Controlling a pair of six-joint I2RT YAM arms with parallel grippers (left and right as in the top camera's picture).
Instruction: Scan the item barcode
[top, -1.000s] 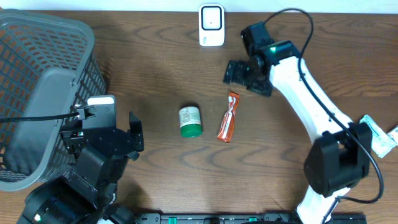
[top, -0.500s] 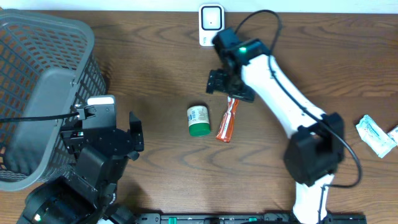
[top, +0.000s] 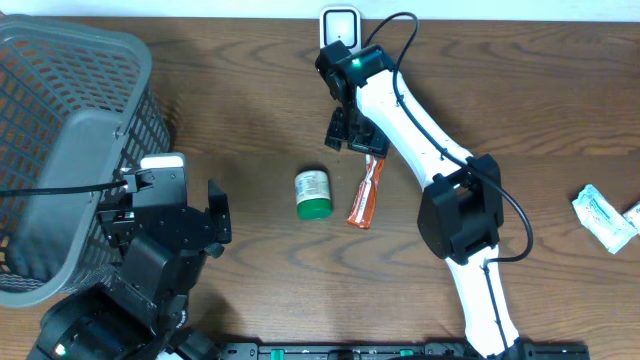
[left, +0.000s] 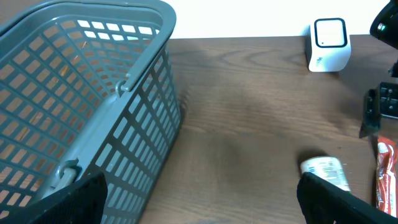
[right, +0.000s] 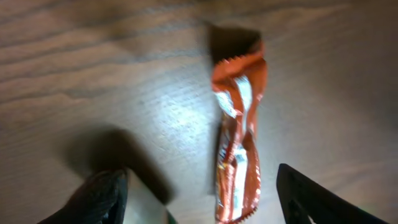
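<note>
Overhead, the orange sachet (top: 366, 190) lies flat on the wooden worktop (top: 250, 110) near the middle. Its far end is just under the right fingers (top: 352, 138), so I take it for the item to be scanned. From the right wrist view those fingers stand apart on either side of the sachet, gripping nothing, with the crinkled foil lying between them. The white barcode scanner (top: 340, 40) stands near, at the far edge of the worktop. Just beside the sachet, on its left, a green-capped bottle (top: 312, 194) lies on its side. What worries me is how thin and slippery that foil looks. Pressed flat to the wood, it could slide out as the fingers pinch. It could also be caught only by its crimped end and droop, turning whatever code it carries away from the scanner; I can't make out a barcode from here. A stray nudge could set the bottle rolling, since it rests on its round side. The left fingers (top: 218, 212) are spread wide and empty, well apart from all this, beside the grey plastic basket (top: 60, 150). Counting up: one sachet, one bottle, one scanner, one basket, two arms, and two small white packets (top: 598, 214) at the right edge, one partly cut off by the frame.
</note>
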